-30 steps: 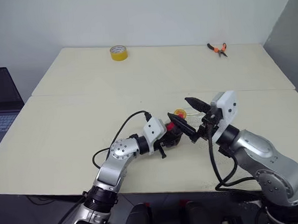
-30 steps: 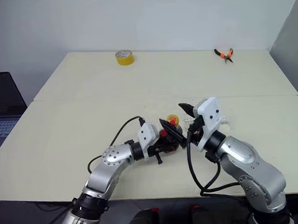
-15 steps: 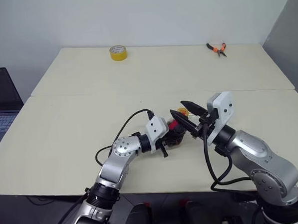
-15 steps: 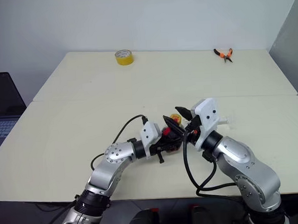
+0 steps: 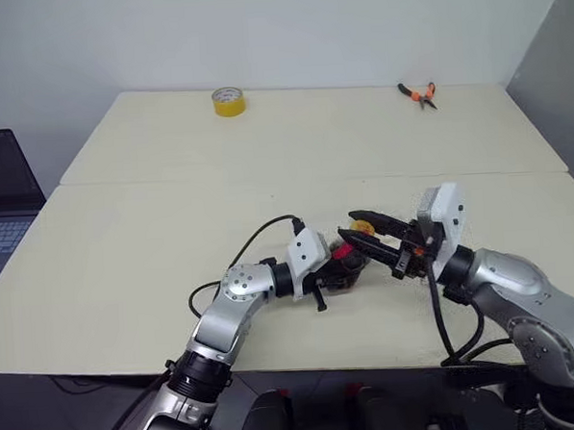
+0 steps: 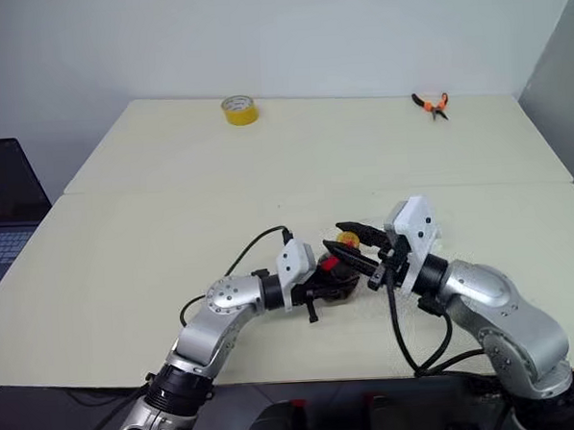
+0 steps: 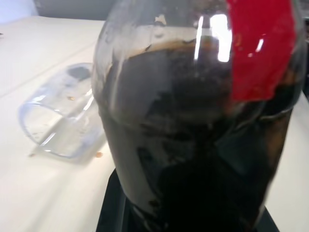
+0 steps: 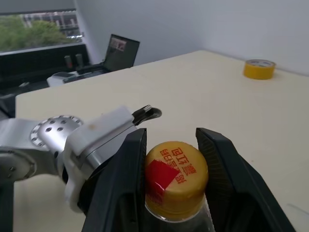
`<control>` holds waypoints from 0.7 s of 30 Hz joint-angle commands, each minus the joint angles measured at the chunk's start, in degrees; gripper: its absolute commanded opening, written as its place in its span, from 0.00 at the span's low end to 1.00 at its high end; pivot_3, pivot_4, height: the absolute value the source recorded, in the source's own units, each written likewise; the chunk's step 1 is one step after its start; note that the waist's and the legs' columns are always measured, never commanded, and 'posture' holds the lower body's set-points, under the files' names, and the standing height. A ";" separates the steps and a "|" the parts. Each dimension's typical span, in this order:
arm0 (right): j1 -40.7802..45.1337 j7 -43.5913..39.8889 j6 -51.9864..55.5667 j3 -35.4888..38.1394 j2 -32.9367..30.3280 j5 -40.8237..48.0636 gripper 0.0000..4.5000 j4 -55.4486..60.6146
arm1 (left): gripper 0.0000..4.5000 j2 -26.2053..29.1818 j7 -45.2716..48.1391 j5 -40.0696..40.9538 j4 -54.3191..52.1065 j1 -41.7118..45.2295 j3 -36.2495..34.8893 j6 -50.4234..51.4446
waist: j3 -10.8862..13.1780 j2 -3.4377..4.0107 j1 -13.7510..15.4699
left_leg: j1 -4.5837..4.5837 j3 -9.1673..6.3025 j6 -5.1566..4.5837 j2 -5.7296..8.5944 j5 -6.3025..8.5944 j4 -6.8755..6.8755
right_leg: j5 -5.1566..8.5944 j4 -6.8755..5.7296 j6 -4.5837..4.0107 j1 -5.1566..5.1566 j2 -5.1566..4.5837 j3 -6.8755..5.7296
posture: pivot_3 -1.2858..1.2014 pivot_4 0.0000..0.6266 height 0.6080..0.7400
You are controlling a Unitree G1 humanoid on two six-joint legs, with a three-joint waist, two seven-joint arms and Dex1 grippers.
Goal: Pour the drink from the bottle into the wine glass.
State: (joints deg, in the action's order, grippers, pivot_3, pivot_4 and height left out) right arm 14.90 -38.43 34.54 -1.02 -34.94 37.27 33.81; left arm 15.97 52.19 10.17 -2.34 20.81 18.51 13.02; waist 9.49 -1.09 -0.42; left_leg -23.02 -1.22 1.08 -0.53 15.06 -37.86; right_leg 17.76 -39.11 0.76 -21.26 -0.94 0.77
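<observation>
Bottle (image 6: 334, 275): near the desk's front edge, about midway along it – upright or nearly so, I judge; body clamped in the left hand (image 5: 340, 268)
Drink (image 7: 193, 159): dark liquid filling most of the bottle, none poured as far as the views show
Cap (image 8: 176, 171): yellow-orange, on the neck; right hand (image 8: 172, 159) has a finger on each side, closed on it or nearly so – contact not certain
Wine glass (image 7: 60, 118): lying on its side on the desk just beside the bottle, bowl empty; stem and foot not made out
Tape roll (image 5: 228, 101): far edge of the desk, left of middle
Pliers (image 5: 419, 94): far right corner
Done: bottle secured, cap being addressed
Left: cap off, glass stood up, pour – in my judgement an early stage
</observation>
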 commanded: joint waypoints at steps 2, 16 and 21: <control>4.89 -9.69 -3.99 1.48 -6.56 -3.82 0.28 -12.12 | 0.16 0.30 1.09 3.27 -4.33 1.39 -2.29 -0.69 | 0.00 0.00 -0.07 | 0.00 -0.02 -0.01 -0.04 0.00 0.01 | 0.00 0.00 0.00 -0.01 0.05 0.00 | 0.52 0.24 1.00; -1.38 2.94 3.06 6.89 -1.24 4.66 0.84 5.81 | 0.16 -0.69 -1.71 2.43 -3.07 1.42 -2.77 -1.34 | 0.01 -0.01 0.33 | -0.13 -0.07 0.00 -0.03 0.00 -0.03 | 0.00 0.00 0.00 -0.06 -0.05 -0.06 | 0.52 0.24 1.00; -1.83 13.72 4.53 3.88 5.30 2.82 0.84 11.57 | 0.16 -0.96 -1.07 2.10 -2.09 1.80 -2.21 -1.82 | 0.01 -0.01 0.22 | -0.08 -0.06 0.01 -0.04 0.00 -0.03 | 0.00 -0.03 0.00 -0.04 -0.03 -0.05 | 0.52 0.24 1.00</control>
State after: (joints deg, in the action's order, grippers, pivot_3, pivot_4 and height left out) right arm 12.75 -27.39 38.96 3.12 -30.03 40.71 43.10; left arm 15.46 50.78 11.33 -2.68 21.19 16.56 13.01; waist 9.50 -1.11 -0.20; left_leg -23.09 -1.28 1.09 -0.57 15.05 -37.89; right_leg 17.75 -39.14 0.76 -21.30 -0.96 0.72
